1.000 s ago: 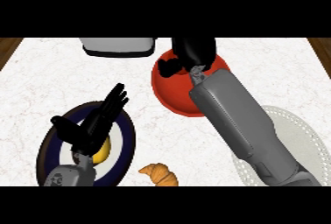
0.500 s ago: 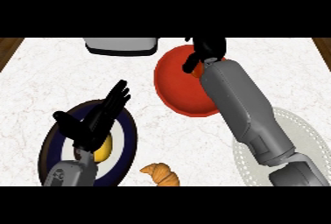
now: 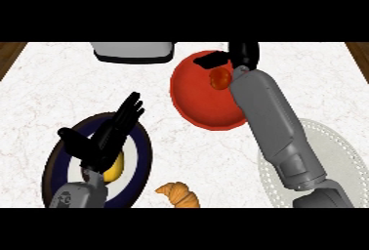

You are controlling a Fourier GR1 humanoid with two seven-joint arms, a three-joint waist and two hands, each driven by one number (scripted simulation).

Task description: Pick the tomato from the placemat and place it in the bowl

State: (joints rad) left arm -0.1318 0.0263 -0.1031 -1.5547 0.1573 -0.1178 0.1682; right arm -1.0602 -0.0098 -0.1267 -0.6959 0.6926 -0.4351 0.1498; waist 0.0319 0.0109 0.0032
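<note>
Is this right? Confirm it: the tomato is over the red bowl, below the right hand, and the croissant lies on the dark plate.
Not quite. In the head view the croissant lies on the counter beside the dark plate, not on it. The tomato is over the red bowl, below the right hand.

Two forearms on show, both cased in smooth grey shells, blocky and slightly tapered, with darker seams where the segments meet. The right hand [image 3: 241, 57], at the far rim of the red bowl [image 3: 198, 105], is all black. The left hand [image 3: 108, 136], well to the left of that bowl, is black too, with slender fingers and a stubby thumb. At its wrist sits a round grey cap with a small dark mark.
</note>
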